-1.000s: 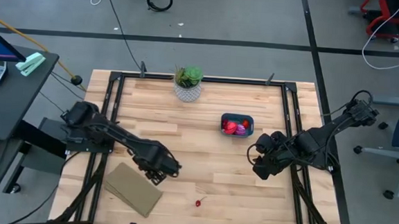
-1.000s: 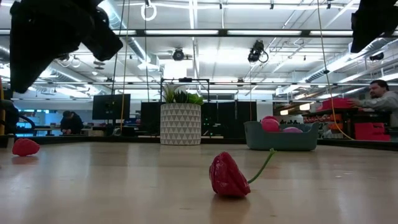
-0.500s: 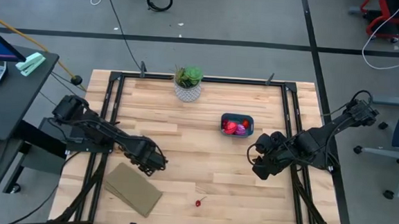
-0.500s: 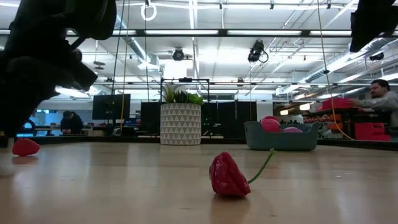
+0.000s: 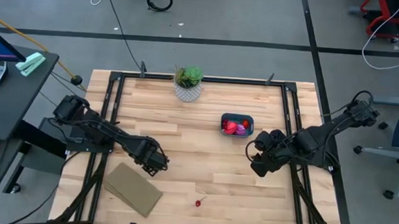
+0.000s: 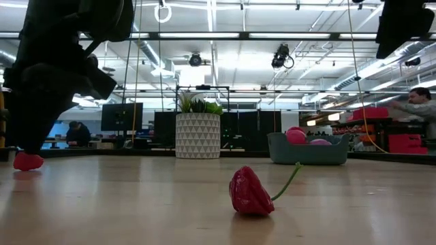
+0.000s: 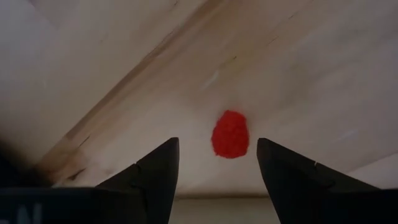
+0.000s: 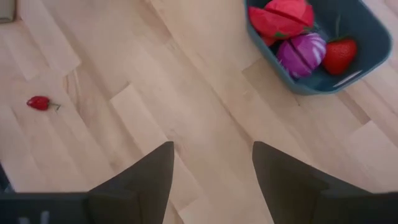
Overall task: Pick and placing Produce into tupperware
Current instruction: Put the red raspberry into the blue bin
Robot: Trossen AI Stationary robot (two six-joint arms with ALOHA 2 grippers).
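My left gripper is open and points down at the table's left middle. A small red piece of produce lies on the wood between its fingers, touching neither. Another red piece with a green stem lies near the table's near edge. The teal tupperware stands right of centre and holds red pieces, a purple-and-white one and a strawberry. My right gripper hangs open above the table, on the near side of the tub.
A green plant in a white pot stands at the far edge's middle. A flat tan slab lies at the near left, close to my left gripper. Bare wood stretches across the table's middle. People sit in the room behind.
My left gripper has moved a little toward the far edge, and has come down over the small red piece. The produce and the tub have stayed where they were.
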